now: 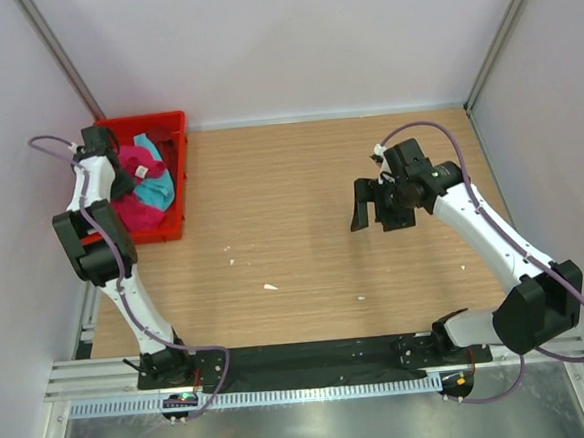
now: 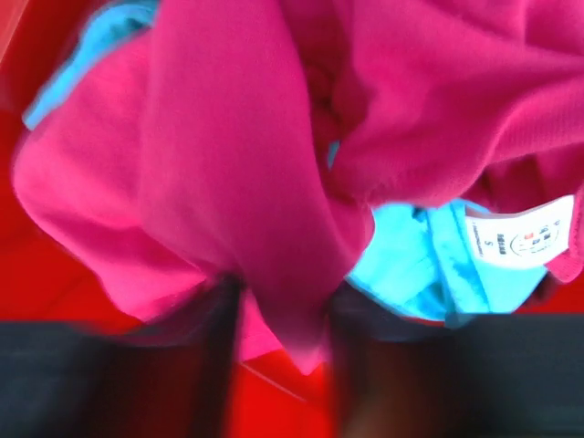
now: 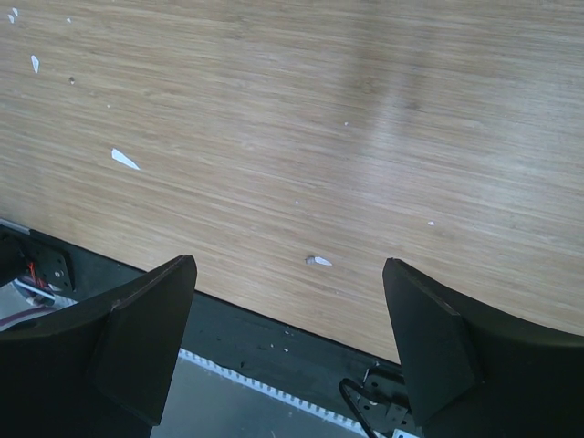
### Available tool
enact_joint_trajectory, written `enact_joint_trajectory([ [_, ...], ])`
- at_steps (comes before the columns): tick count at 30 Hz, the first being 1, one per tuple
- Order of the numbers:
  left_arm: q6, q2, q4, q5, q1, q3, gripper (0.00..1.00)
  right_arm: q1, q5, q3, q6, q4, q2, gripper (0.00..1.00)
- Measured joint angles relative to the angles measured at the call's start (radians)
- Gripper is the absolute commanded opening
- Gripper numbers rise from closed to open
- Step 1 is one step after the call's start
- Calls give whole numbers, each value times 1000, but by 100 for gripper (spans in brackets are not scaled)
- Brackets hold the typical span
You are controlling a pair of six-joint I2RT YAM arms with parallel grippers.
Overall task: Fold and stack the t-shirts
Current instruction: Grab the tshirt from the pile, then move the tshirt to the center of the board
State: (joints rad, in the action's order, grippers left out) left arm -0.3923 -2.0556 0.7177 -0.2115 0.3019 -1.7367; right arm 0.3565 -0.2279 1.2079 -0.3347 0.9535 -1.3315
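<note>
The pink shirt (image 2: pixel 228 164) and the blue shirt (image 2: pixel 401 255) lie bunched together in the crate (image 1: pixel 155 123), at about 10 o'clock on the table (image 1: pixel 301 198). In the top view the pink is heaped toward 6 o'clock of the crate and the blue toward 3 o'clock, one wound through the other. Both look light, limp and thin. They should neither slip nor break, but they will sag, drag and bring a neighbour along. A hem, shoulder seam or collar would probably be a surer hold than a loose fold. The white label (image 2: pixel 529 233) hints at a neckline, though I cannot tell whose.

The left gripper (image 2: pixel 285 310) is down in the crate, with a pink fold hanging between its fingers. That view is blurred, and I cannot tell whether the fold is pinched or merely straddled.

What stands in the way is mostly the tangle itself, since lifting pink may haul blue with it, and the crate wall at 3 o'clock, which the cloth must clear.

The right gripper (image 1: pixel 375 213) hovers at about 3 o'clock over bare wood, well apart from the shirts, its fingers spread wide and holding nothing. A few white flecks (image 1: pixel 270 287) dot the table near 6 o'clock.
</note>
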Motion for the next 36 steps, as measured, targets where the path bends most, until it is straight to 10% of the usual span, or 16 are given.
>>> enact_joint_trajectory([
  [1, 2, -5, 2, -6, 0, -11, 0, 0, 0, 0, 0, -4, 0, 89],
  [11, -97, 142, 126, -2, -90, -107, 0, 0, -1, 35, -5, -11, -37, 89],
  [20, -216, 584, 127, 120, -565, -463, 0, 8, -6, 59, -19, -12, -37, 89],
  [23, -251, 809, 136, 130, -620, -290, 35, 11, -11, 59, -28, -13, -36, 89],
  [26, -293, 1072, 185, 133, -636, 7, 97, 11, -11, 59, -35, -13, -29, 89],
  [36, -362, 1385, 394, 186, -640, 682, 97, 13, -10, -13, -48, -21, 24, 87],
])
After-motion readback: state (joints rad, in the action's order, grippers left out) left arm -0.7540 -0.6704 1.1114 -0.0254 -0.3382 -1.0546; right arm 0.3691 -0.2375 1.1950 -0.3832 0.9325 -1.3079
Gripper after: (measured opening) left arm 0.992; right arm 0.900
